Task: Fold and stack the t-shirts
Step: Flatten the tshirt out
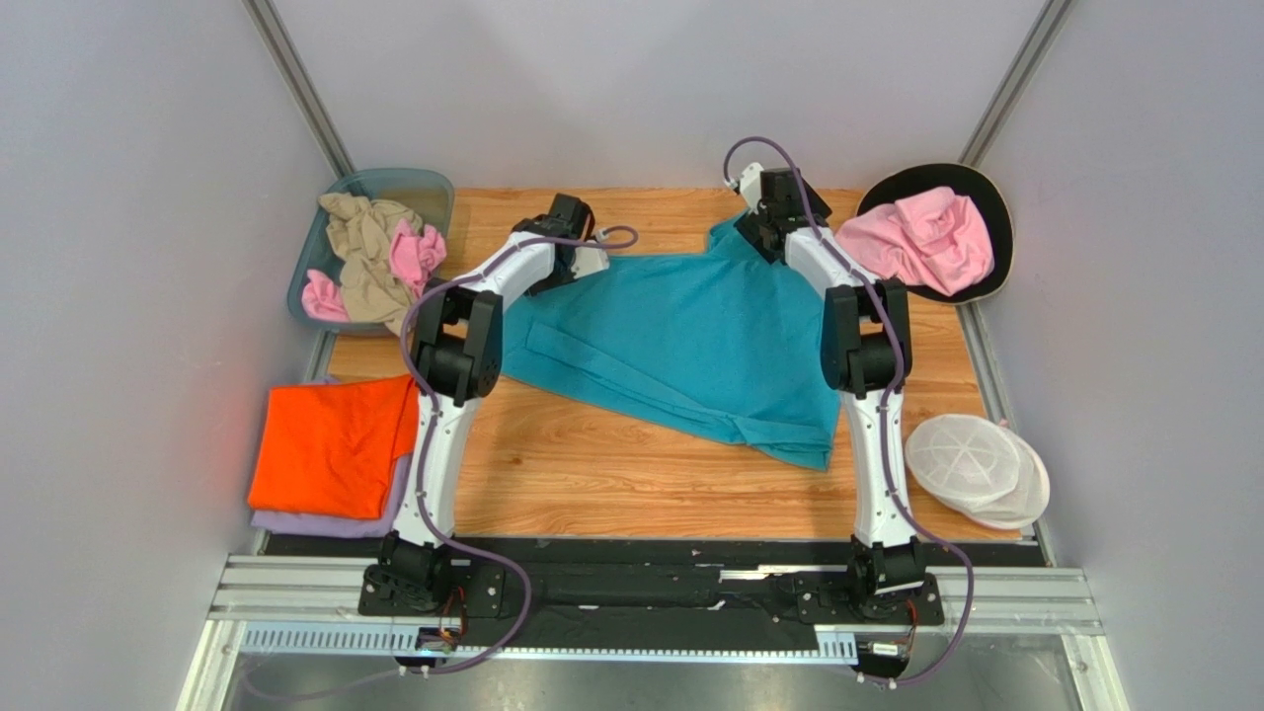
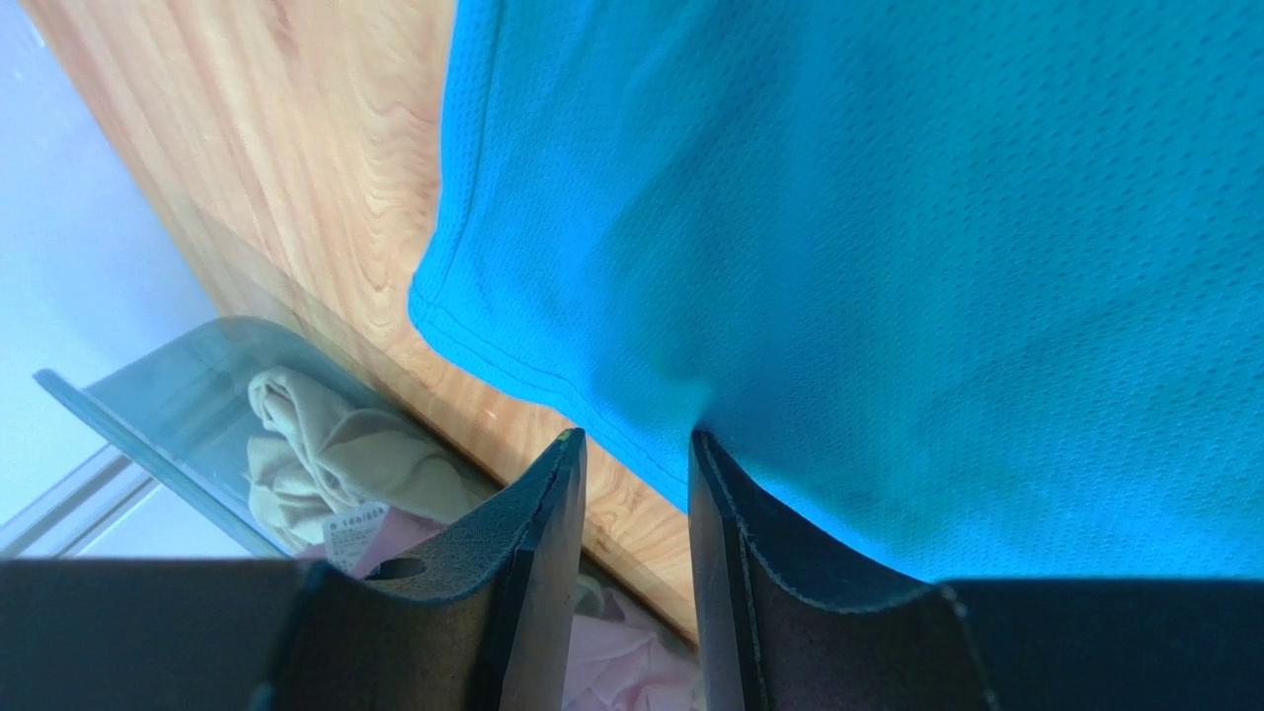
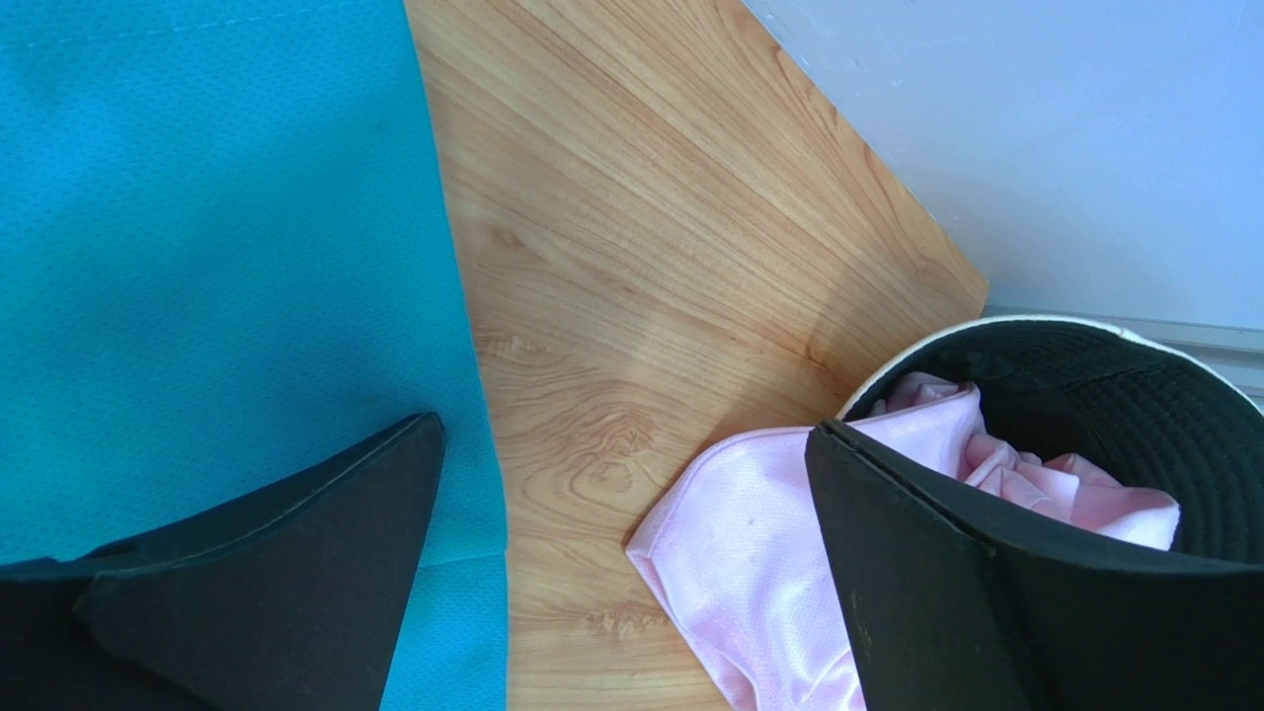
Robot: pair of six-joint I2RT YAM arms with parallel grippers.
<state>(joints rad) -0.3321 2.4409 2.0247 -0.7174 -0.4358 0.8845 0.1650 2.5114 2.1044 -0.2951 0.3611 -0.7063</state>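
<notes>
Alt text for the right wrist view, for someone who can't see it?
The right gripper, jaws wide open, hovers over the wooden table between the teal t-shirt and a crumpled pink t-shirt spilling from a black round container.

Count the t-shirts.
6: teal shirt spread on the table; orange shirt folded atop lavender shirt, left edge; pink shirt in the black basket, far right; beige shirt and another pink shirt in the bin, far left. More may hide there.

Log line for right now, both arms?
left gripper: narrow gap at teal t-shirt hem, grip unclear | right gripper: open, empty, over table between teal t-shirt and pink t-shirt
</notes>
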